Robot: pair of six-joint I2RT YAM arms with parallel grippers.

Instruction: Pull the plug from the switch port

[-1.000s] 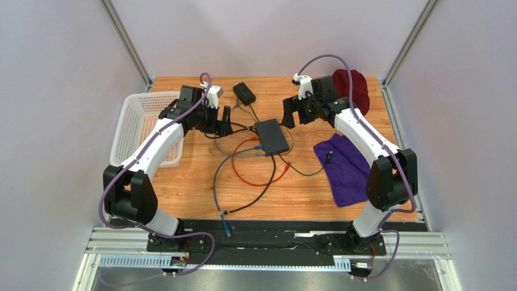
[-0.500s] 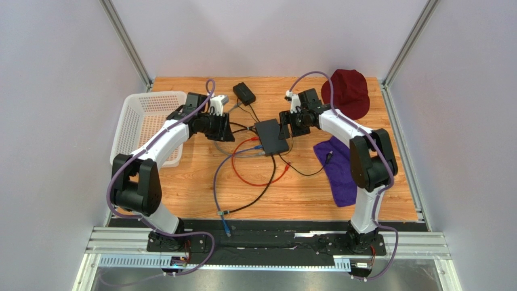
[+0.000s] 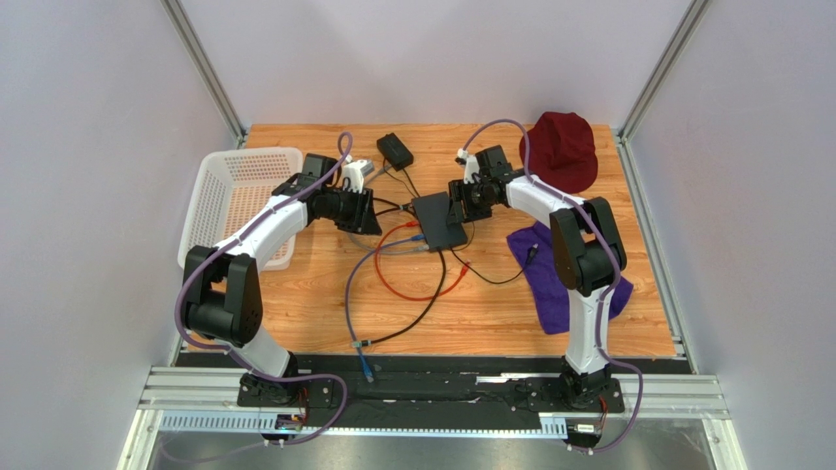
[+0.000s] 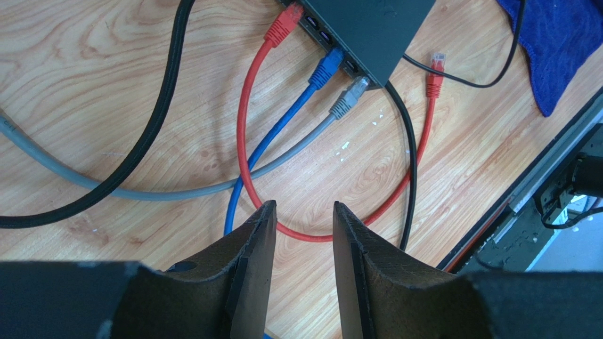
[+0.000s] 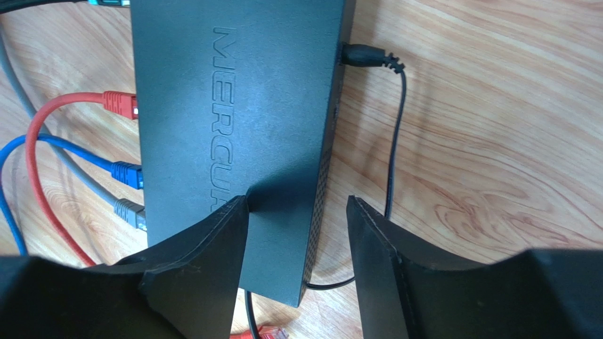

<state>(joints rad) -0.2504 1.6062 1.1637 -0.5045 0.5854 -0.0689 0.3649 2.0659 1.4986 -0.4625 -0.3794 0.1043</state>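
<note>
No plug is pulled yet: the red plug (image 4: 284, 25), blue plug (image 4: 327, 67) and grey plug (image 4: 348, 99) are all seated in the switch port (image 4: 332, 56). This row runs along the edge of the black switch (image 3: 439, 220) facing the left arm, at mid-table (image 3: 294, 294). The left gripper (image 4: 304, 208) is held above the cables (image 4: 248, 162), jaws apart, nothing between them. The right gripper (image 5: 297, 201) is set astride the switch's opposite edge, jaws apart, not clamped. Grasping and pulling are judged still to do.
</note>
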